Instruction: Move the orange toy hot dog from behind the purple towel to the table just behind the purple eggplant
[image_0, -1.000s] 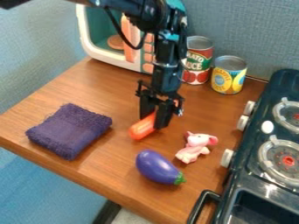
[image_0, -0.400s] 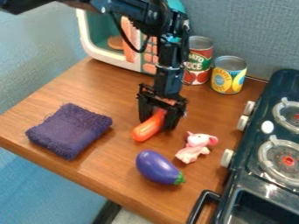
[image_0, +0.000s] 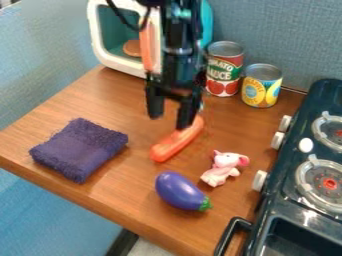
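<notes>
The black gripper (image_0: 169, 115) hangs open above the wooden counter, its two fingers apart with nothing between them. Just below and in front of it lies an orange-red sausage-shaped toy (image_0: 175, 142), slanting across the wood; one fingertip overlaps its upper end in the view. To the left is a folded purple cloth (image_0: 79, 149). A purple toy eggplant (image_0: 179, 191) with a green stem rests nearer the front edge, and a small pink plush animal (image_0: 223, 168) lies to the right of the orange toy.
At the back stand a white and teal toy microwave (image_0: 121, 63), a tomato can (image_0: 224, 68) and a yellow-labelled can (image_0: 261, 85). A dark toy stove (image_0: 300, 180) with burners and knobs occupies the right side. The wooden counter (image_0: 100, 102) ends at a front-left edge.
The gripper was around the orange toy; it has risen toward the back, its fingers now clear of the toy's sides. The toy stays on the counter, more of it uncovered.
</notes>
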